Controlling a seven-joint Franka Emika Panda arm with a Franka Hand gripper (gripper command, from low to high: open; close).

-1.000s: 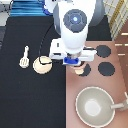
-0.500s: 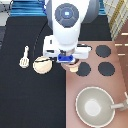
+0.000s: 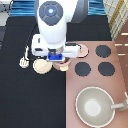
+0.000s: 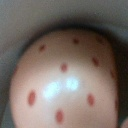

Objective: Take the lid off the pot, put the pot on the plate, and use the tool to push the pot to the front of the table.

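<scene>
In the exterior view the arm reaches down from the top, and its pincer (image 3: 56, 59) hangs well above the seam between the black worktop (image 3: 20, 95) and the brown stove top (image 3: 95, 85), just right of the plate (image 3: 41, 66). The robot's white body covers whatever sits directly below the hand, and I cannot tell how the pincer is set, but it holds something. The wrist view is filled by a rounded pink-beige surface with dark red dots (image 4: 67, 82), very close to the camera; whether that is the lid or the pot itself I cannot tell. The cream plate lies bare on the worktop, partly tucked under the arm. The tool (image 3: 23, 61) lies to the left of the plate, close beside it. A pink round edge (image 3: 81, 50) shows to the right of the arm, on the stove top by the burners (image 3: 103, 51). The large grey sink (image 3: 93, 106) sits at the exterior view's bottom right
</scene>
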